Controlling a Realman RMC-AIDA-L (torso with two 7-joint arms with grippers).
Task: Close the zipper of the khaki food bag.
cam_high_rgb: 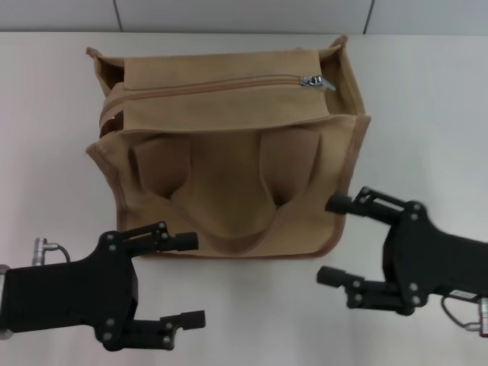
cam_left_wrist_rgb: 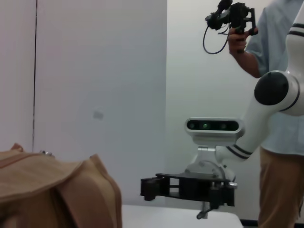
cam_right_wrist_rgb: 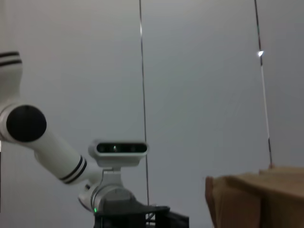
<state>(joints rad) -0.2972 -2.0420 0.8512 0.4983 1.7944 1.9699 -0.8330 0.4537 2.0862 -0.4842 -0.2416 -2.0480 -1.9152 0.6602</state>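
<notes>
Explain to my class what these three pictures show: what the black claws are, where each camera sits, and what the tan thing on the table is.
The black claws are a two-armed robot's grippers. The head view looks down from the robot's head: the left gripper and right gripper hover open near the front of a khaki food bag on a pale table, holding nothing. The zipper runs across the bag's top, its silver pull at the right end. The other two pictures come from cameras on each wrist, looking sideways: each shows a bag edge and the opposite arm. The left wrist view also catches a person holding a black handheld device.
</notes>
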